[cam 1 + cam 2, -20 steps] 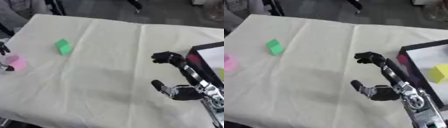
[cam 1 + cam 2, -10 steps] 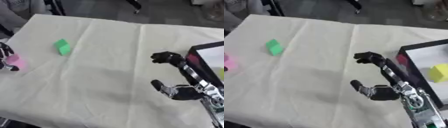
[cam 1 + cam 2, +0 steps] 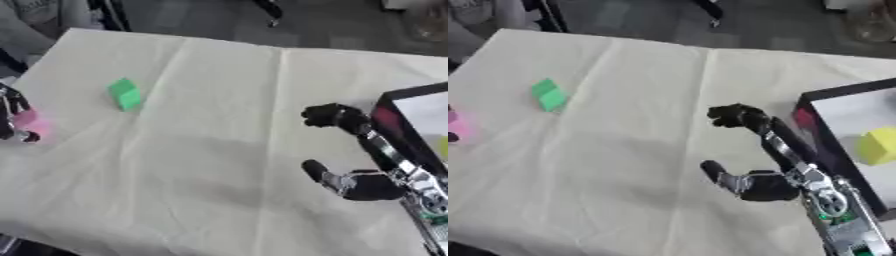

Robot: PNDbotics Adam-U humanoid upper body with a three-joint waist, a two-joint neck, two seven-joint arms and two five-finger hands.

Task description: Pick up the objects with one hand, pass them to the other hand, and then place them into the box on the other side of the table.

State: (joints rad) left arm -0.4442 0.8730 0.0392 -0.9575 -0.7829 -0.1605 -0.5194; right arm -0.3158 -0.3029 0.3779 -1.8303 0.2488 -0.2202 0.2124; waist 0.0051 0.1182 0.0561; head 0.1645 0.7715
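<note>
so the left hand [image 3: 12,114] has just closed its fingers round the pink block [image 3: 30,122] at the far left, green block [image 3: 125,94] up-right of it, while the right hand [image 3: 759,184] waits relaxed beside the box [image 3: 833,95], handoff looks next.

1. Table [image 3: 219,150] covered with a cream cloth, creased, with fold lines running along and across it.
2. Green block [image 3: 125,94] lies on the cloth, left of centre, towards the far side.
3. Pink object [image 3: 31,125] at the left edge, on the cloth.
4. Black box [image 3: 842,135] sits at the right edge; a yellow block [image 3: 880,146] lies inside it.
</note>
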